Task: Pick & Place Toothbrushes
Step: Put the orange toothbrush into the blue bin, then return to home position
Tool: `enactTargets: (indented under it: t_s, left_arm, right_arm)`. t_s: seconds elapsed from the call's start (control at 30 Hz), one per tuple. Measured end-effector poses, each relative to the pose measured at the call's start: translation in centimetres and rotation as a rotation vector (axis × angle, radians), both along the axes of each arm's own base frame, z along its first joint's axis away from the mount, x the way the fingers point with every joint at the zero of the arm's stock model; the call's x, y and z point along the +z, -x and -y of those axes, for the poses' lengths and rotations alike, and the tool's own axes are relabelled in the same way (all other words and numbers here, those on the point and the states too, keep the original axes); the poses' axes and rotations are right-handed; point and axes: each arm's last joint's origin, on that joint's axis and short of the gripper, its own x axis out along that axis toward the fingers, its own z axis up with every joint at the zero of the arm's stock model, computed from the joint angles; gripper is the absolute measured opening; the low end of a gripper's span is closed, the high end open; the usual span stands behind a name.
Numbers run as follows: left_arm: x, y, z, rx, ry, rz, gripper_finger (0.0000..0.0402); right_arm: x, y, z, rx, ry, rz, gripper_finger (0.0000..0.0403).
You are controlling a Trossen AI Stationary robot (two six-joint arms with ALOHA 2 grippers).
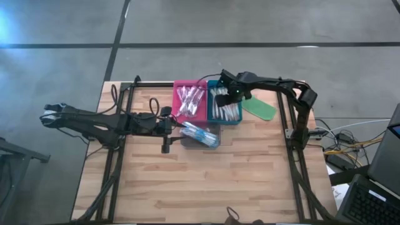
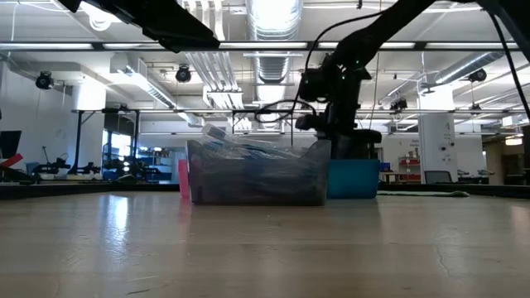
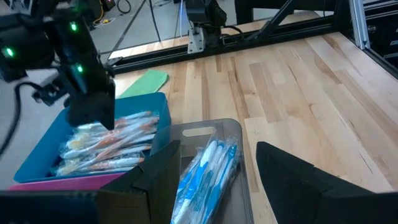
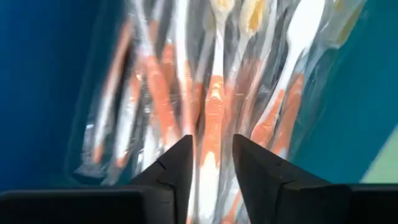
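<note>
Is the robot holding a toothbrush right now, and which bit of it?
I can't tell for sure. The right pincer sits low over the orange toothbrushes in the blue tray. The left pincer is open and empty.

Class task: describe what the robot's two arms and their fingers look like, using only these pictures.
Both arms, left arm and right arm, are dark, slim and jointed. Black cables loop along the right arm. Green lights glow on its wrist. Each gripper has two flat, dark, wedge-shaped fingers.
</note>
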Motion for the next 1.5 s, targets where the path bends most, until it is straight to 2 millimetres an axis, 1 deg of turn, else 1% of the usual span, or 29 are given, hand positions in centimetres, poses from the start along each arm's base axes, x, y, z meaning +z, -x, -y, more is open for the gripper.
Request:
enactTargets:
  t_s: [0.27,0.4,0.47,0.53,0.63,0.8,0.93,1.0,1.07,1.17,1.23,1.3,1.4,1.5]
  left_arm:
    - [0.0,0.0,0.0,0.000,0.000,0.000,0.0213]
    - [0.1,0.0,0.0,0.005,0.020,0.011,0.0213]
    - [0.2,-0.1,0.0,-0.020,-0.025,0.019,0.0213]
    - [0.0,0.1,-0.2,-0.051,-0.027,0.026,0.0213]
    - [-1.0,0.6,-0.4,-0.110,0.024,0.066,0.0213]
    - [-2.9,2.3,-1.2,-0.076,0.020,0.200,0.0213]
    - [-4.4,4.1,-1.4,-0.068,0.038,0.246,0.0213]
    - [-4.9,5.0,-1.5,-0.068,0.042,0.262,0.0213]
    - [-5.3,5.8,-1.5,-0.063,0.050,0.278,0.0213]
    - [-5.9,7.0,-1.5,-0.040,0.074,0.278,0.0213]
    - [-6.7,7.7,-1.5,-0.036,0.075,0.275,0.0213]
    - [-7.5,8.4,-1.5,-0.033,0.083,0.283,0.0213]
    - [-8.1,9.0,-1.5,-0.032,0.097,0.334,0.0213]
    - [-8.6,9.5,-1.5,-0.030,0.112,0.348,0.0213]
  right_arm:
    - [2.7,0.6,-0.5,0.038,0.042,0.064,0.0161]
    - [4.4,1.1,-1.0,0.075,0.080,0.103,0.0174]
    - [5.4,1.2,-1.5,0.129,0.115,0.120,0.0172]
    - [6.7,1.3,-2.4,0.186,0.159,0.144,0.0162]
    - [8.8,1.3,-4.1,0.252,0.240,0.187,0.0133]
    - [12.5,1.5,-8.3,0.359,0.450,0.274,0.0068]
    - [14.1,1.9,-12.1,0.528,0.591,0.335,0.0019]
    - [14.9,2.5,-13.8,0.600,0.655,0.378,0.0013]
    - [15.4,3.4,-15.2,0.652,0.719,0.380,0.0013]
    - [15.1,5.0,-16.7,0.655,0.711,0.382,0.0010]
    - [14.5,6.0,-17.8,0.705,0.730,0.406,0.0009]
    - [13.8,6.8,-18.9,0.750,0.770,0.475,0.0008]
    - [12.0,8.2,-19.8,0.800,0.821,0.549,0.0008]
    - [10.4,9.7,-20.1,0.813,0.894,0.633,0.0008]
